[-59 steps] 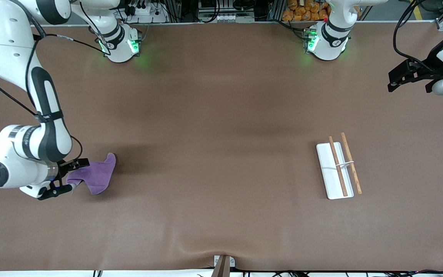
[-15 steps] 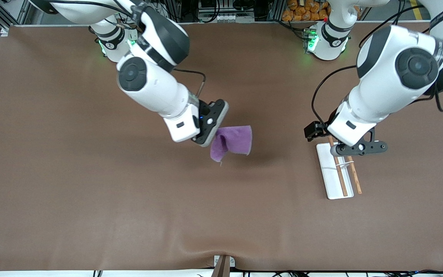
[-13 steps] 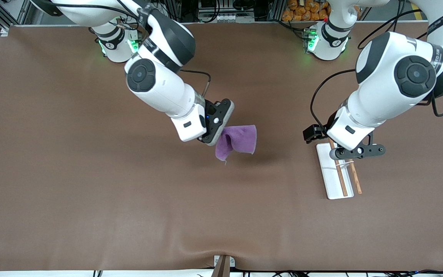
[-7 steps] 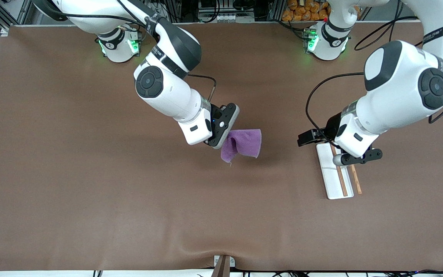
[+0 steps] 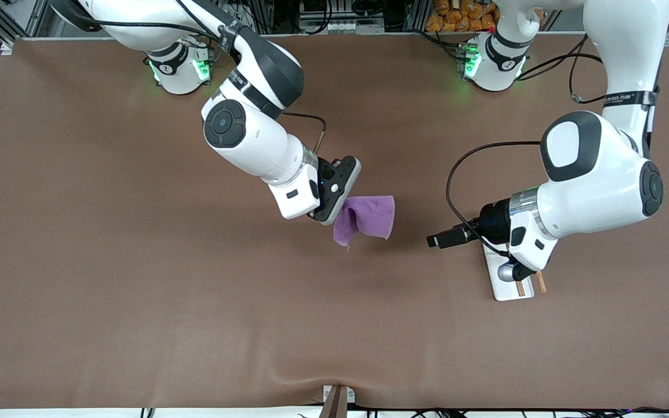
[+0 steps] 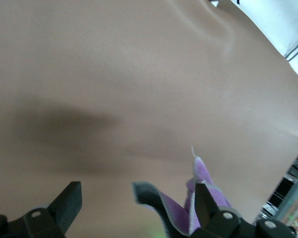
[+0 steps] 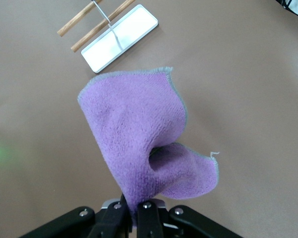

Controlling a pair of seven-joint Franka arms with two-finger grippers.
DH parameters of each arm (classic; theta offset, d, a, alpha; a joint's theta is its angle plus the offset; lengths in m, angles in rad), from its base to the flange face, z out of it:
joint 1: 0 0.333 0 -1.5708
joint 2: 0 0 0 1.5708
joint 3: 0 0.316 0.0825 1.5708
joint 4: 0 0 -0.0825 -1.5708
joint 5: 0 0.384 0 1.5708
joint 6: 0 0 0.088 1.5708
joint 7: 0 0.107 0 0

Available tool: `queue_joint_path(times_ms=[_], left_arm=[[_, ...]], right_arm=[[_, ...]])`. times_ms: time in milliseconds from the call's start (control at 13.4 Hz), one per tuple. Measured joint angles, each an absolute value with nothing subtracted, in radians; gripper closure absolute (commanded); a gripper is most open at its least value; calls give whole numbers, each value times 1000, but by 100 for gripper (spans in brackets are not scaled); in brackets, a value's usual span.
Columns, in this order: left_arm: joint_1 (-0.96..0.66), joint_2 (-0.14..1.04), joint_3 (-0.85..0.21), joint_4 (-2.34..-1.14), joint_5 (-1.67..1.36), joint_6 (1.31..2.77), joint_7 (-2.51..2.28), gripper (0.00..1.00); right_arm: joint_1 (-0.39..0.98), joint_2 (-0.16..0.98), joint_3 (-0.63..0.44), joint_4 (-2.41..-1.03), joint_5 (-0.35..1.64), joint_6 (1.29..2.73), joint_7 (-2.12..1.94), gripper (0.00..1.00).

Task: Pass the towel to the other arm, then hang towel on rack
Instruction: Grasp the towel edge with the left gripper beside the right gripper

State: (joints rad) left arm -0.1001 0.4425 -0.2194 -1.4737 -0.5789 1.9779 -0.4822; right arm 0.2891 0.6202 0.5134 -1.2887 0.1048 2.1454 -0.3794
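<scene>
The right hand (image 5: 334, 217) is closed on one corner of the towel (image 5: 366, 216) and holds it up over the middle of the tabletop (image 5: 137, 302). In the right wrist view the two fingers (image 7: 148, 210) pinch the cloth tight, and the rest of the towel (image 7: 139, 134) stands out from them in a loose curl, w/ a thin grey edge and one small thread.

The left hand (image 5: 436, 241) is over the tabletop betw. the towel and the rack (image 5: 500, 287), w/ its fingers spread apart and holding nothing. In the left wrist view a free edge of the towel (image 6: 174, 213) already shows betw. the two black fingers (image 6: 67, 201), but I think there is no contact yet.

The rack lies toward the left arm's end of the tabletop, mostly covered by the left arm (only the end of the white base and the rod tips show).

The step in hand is the passing. To do it well, the left hand should probably take the free grey edge well apart from the right hand's fingers, and close fully before the right hand lets go. If it catches only the border or the thread, the towel may slip and fall.
</scene>
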Motion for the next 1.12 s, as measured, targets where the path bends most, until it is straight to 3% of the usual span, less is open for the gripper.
queue_joint_path(times_ms=[150, 449, 598, 1122], left_arm=[[-109, 447, -223, -1474, -628, 1979, -495, 0], [-136, 462, -232, -1474, -692, 1987, -509, 12], [-158, 489, -233, -1474, -694, 2024, -511, 26], [-196, 531, -235, -1462, -701, 2083, -549, 29]], right_arm=[[289, 620, 513, -1289, 105, 2145, -379, 100], [290, 623, 514, -1289, 105, 2145, -379, 100], [290, 626, 514, -1289, 105, 2145, -379, 100], [291, 627, 514, -1289, 105, 2145, -379, 100]])
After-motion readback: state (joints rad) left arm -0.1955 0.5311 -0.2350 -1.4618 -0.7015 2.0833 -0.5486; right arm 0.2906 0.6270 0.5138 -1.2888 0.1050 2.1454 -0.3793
